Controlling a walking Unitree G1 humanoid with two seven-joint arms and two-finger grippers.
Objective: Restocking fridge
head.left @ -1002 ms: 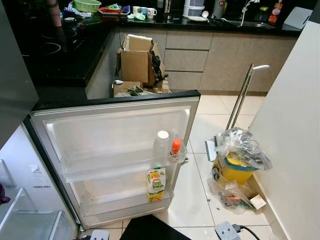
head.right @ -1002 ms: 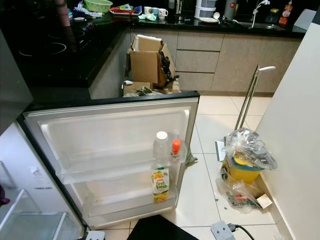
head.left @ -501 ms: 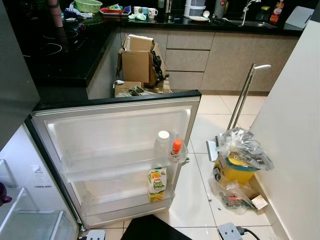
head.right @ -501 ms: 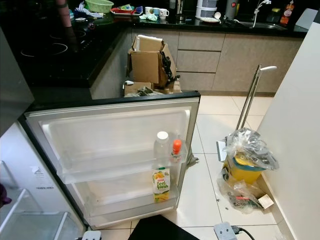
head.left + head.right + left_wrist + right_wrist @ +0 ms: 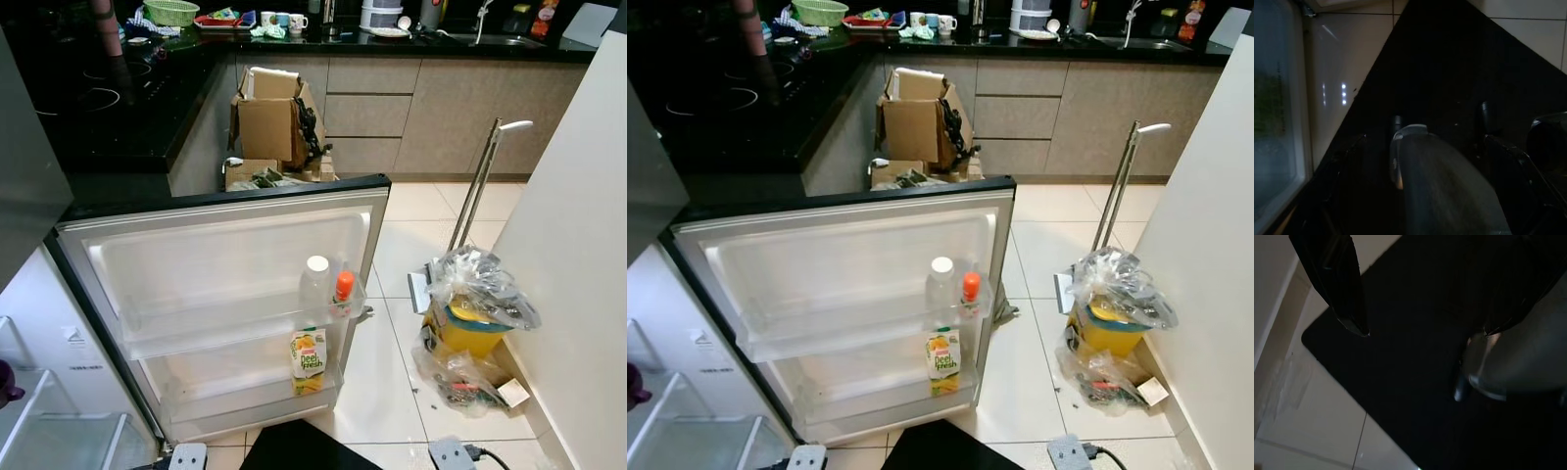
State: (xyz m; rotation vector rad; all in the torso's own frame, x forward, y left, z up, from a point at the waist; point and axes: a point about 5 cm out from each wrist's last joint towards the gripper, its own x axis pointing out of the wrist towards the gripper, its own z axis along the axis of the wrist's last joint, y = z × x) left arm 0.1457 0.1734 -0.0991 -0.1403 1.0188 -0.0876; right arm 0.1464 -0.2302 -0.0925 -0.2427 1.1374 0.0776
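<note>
Right wrist view: the right gripper (image 5: 1420, 330) is seen hanging over a dark mat (image 5: 1415, 382), fingers spread, nothing held; the left gripper's opening cannot be told. Beyond the mat, the fridge door (image 5: 225, 255) stands open and could be knocked. A carton (image 5: 307, 360), bottle (image 5: 315, 287) and small bottle (image 5: 343, 292) sit in the door.

An open fridge door (image 5: 225, 255) carries two shelves: the upper door shelf (image 5: 196, 328) holds a white-capped clear bottle (image 5: 315, 284) beside a smaller orange-capped bottle (image 5: 343, 292), while the lower door shelf (image 5: 225, 401) holds a yellow juice carton (image 5: 307, 359). On the tiled floor (image 5: 392, 382) near the wall sit a bagged yellow bin (image 5: 470, 318), a long-handled dustpan (image 5: 475, 191) and a black mat (image 5: 309, 450). Cardboard boxes (image 5: 269, 122) stand beyond the door.
</note>
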